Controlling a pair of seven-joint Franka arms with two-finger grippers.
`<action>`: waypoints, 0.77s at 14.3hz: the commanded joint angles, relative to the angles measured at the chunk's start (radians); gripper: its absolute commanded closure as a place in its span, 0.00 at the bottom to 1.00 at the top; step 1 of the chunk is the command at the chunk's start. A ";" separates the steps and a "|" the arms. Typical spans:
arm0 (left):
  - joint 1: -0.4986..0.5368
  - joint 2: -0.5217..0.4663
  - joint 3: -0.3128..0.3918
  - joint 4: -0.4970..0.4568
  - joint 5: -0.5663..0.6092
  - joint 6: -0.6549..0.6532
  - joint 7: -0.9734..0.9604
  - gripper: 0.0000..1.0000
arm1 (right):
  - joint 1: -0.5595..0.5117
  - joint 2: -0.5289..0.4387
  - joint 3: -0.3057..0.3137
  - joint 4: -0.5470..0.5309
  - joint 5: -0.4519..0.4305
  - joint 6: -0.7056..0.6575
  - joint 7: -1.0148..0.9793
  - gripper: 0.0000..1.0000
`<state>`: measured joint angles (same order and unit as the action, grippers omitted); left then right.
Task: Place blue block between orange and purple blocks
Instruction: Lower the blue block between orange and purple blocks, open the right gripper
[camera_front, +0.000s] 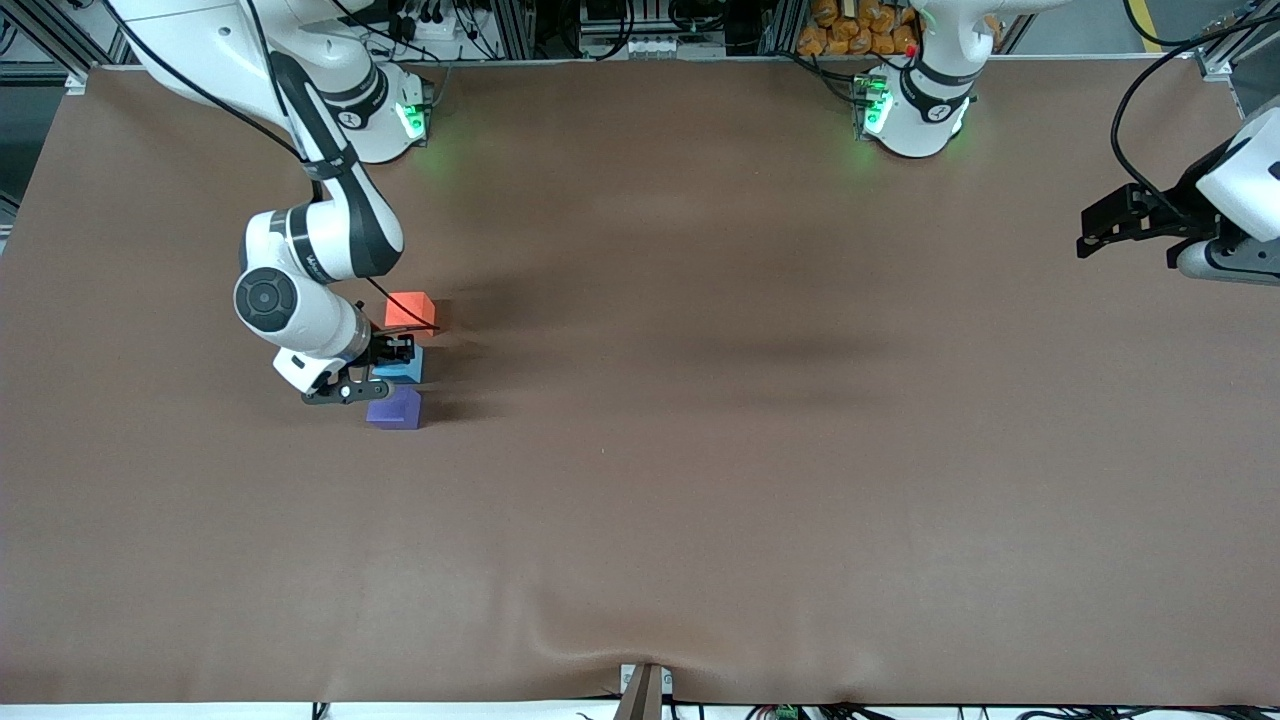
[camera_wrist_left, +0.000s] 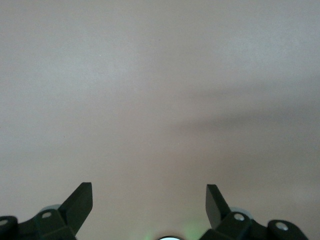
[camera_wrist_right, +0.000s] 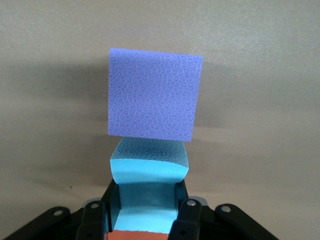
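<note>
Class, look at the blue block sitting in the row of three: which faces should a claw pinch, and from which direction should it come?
Pinch the blue block from above, across its two open side faces. The orange block and purple block cover its other two faces. The right claw is shut on it this way; the left claw waits open.

Purple block (camera_wrist_right: 153, 95) pebbled, matt, perhaps foam.

A robotics lab is indicated: a brown-covered counter (camera_front: 700, 500) is flanked by aluminium framing (camera_front: 60, 40), cabling and two arm bases (camera_front: 915, 110).
</note>
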<state>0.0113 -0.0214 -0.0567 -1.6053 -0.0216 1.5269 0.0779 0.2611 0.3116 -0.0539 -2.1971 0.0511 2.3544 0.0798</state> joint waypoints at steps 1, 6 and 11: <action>0.004 0.009 -0.003 0.025 -0.003 -0.021 -0.006 0.00 | -0.017 -0.008 0.016 -0.024 -0.007 0.032 -0.014 1.00; 0.003 0.006 -0.009 0.027 -0.001 -0.030 -0.026 0.00 | -0.016 0.000 0.017 -0.046 -0.007 0.078 -0.012 1.00; 0.003 0.006 -0.012 0.027 -0.001 -0.034 -0.026 0.00 | -0.017 0.009 0.017 -0.043 -0.002 0.071 -0.006 0.00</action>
<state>0.0108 -0.0214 -0.0637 -1.6033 -0.0216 1.5179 0.0679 0.2611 0.3168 -0.0516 -2.2156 0.0516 2.3885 0.0803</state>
